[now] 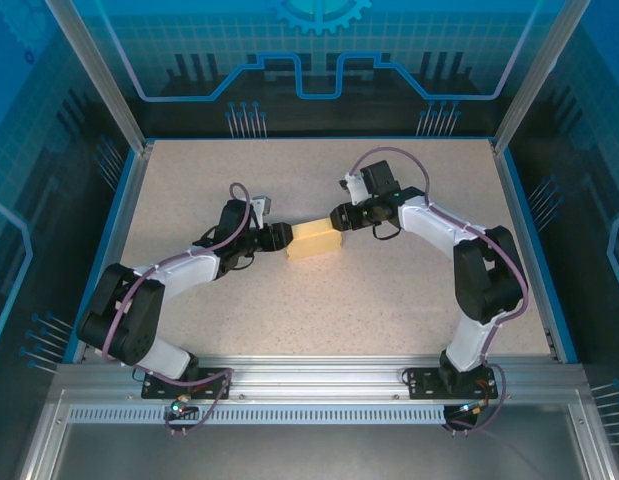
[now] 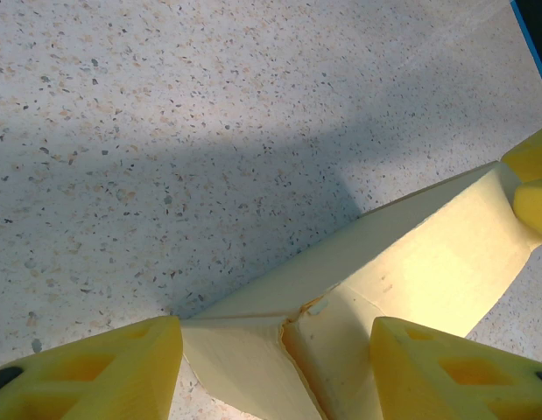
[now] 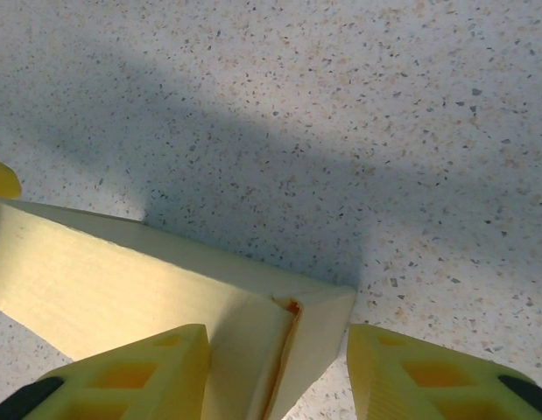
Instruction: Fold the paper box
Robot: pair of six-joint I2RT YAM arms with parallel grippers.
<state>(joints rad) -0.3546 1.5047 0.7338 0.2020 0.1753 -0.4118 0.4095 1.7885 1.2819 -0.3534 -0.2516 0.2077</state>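
Left pincer and right pincer straddle the paper box ends, jaws part open, clamping nothing; uneven pushing could crumple it.

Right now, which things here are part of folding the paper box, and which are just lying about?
Part of the job: paper box; left arm and right arm, jaws astride its two ends.
Just there: speckled table; metal rail at the near edge.
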